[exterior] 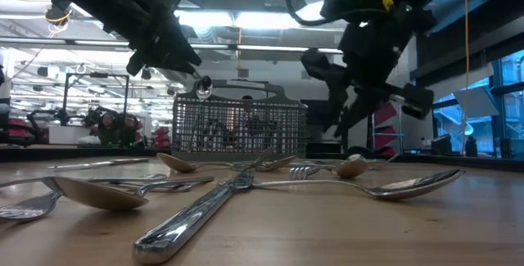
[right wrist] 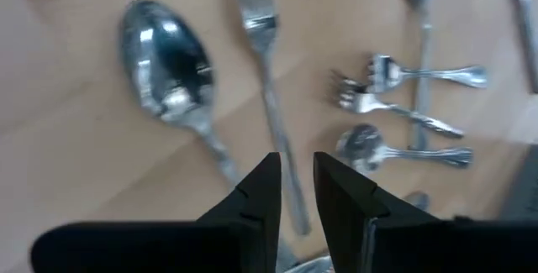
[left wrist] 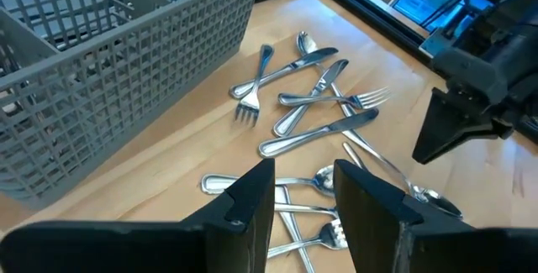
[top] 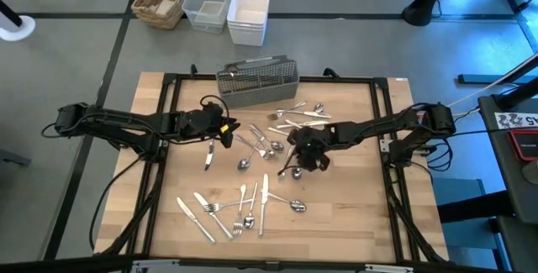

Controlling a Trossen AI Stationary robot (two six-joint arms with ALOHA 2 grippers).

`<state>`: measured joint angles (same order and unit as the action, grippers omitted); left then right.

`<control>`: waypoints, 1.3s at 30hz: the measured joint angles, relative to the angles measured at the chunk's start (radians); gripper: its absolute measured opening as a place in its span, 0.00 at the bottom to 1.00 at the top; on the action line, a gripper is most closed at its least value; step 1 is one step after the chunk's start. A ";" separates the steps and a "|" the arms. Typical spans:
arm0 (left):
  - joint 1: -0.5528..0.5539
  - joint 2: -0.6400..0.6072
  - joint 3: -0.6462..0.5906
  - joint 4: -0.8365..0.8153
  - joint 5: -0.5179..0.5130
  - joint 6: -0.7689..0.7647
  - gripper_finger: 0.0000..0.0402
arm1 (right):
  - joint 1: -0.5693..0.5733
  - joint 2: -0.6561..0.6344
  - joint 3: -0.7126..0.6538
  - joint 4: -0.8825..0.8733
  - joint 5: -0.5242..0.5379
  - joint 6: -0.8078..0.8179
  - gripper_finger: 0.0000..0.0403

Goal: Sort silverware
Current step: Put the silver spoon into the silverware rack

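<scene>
Right gripper [top: 296,169], seen from above, sits low over the middle of the light wooden table [top: 336,223], among the scattered shiny metal forks, spoons and knives [top: 252,143]; more of that silverware lies in a loose row [top: 239,210] near the table's front edge. My left gripper [top: 225,128] hovers just in front of the grey wire-mesh caddy [top: 256,80] at the back. From table height, the caddy stands upright behind the cutlery, and the arm nearer it carries nothing at its tip. Through the left wrist camera, the fingers [left wrist: 252,202] show a narrow gap with nothing visible between them, so that arm holds nothing. Through the right wrist camera, the fingers [right wrist: 261,193] stand narrowly apart, straddling the handle of a fork [right wrist: 265,71] beside a large spoon [right wrist: 164,59]. I judge I should centre on that handle, keep clear of the spoon, and close only once the tips reach the wood.
</scene>
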<state>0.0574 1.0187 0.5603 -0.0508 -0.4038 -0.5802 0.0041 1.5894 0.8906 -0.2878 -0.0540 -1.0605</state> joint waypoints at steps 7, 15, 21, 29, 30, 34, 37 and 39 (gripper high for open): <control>0.000 0.000 0.000 0.001 0.000 -0.001 0.29 | 0.000 0.000 0.000 -0.081 -0.009 -0.097 0.19; 0.000 0.000 0.000 0.002 0.000 -0.041 0.29 | -0.020 0.056 0.000 -0.063 -0.018 -0.155 0.19; 0.000 0.000 0.000 0.002 -0.001 -0.048 0.29 | -0.018 0.111 -0.001 -0.034 -0.014 -0.188 0.19; 0.000 0.000 0.000 0.001 -0.001 -0.049 0.29 | -0.018 0.116 -0.001 0.031 -0.001 -0.205 0.19; 0.000 0.000 0.000 0.001 -0.001 -0.049 0.29 | -0.018 0.116 -0.001 0.033 -0.001 -0.205 0.19; 0.000 0.000 0.000 0.001 -0.001 -0.049 0.29 | -0.018 0.116 -0.001 0.034 -0.007 -0.205 0.19; 0.000 0.000 0.000 0.001 -0.001 -0.049 0.29 | -0.020 0.131 -0.001 0.044 -0.010 -0.205 0.19; 0.000 0.000 0.000 0.000 -0.001 -0.049 0.29 | -0.025 0.156 -0.001 0.042 -0.016 -0.204 0.19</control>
<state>0.0576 1.0187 0.5602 -0.0508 -0.4046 -0.6289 -0.0211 1.7450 0.8896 -0.2458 -0.0698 -1.2645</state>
